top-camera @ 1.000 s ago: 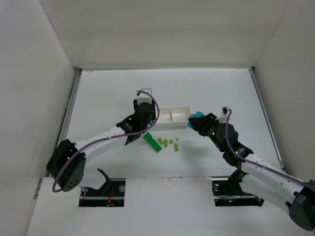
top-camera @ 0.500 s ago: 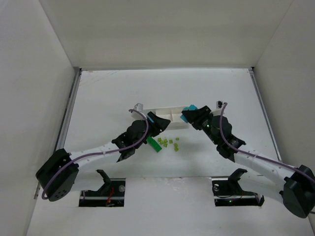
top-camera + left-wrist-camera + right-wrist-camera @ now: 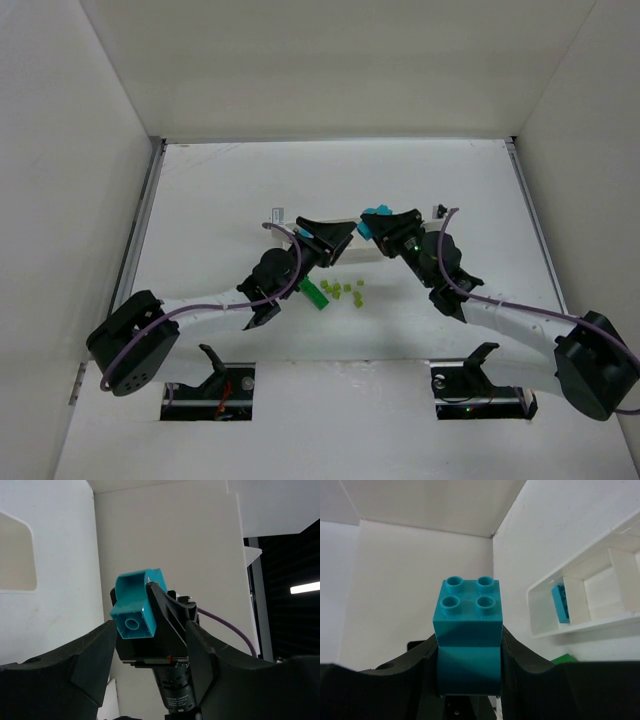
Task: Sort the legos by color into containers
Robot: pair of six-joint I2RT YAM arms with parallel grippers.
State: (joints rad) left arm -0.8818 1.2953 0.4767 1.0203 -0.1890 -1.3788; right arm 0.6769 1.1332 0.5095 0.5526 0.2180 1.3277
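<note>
Apparently one end compartment holds a cyan brick.

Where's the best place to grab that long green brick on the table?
Probably pinch the long green brick across its narrow width, toward its near end, coming straight down. It lies flat and diagonal, with its long sides exposed. The left arm overhangs its far end, and the yellow-green pieces lie beside it, apart.
</note>
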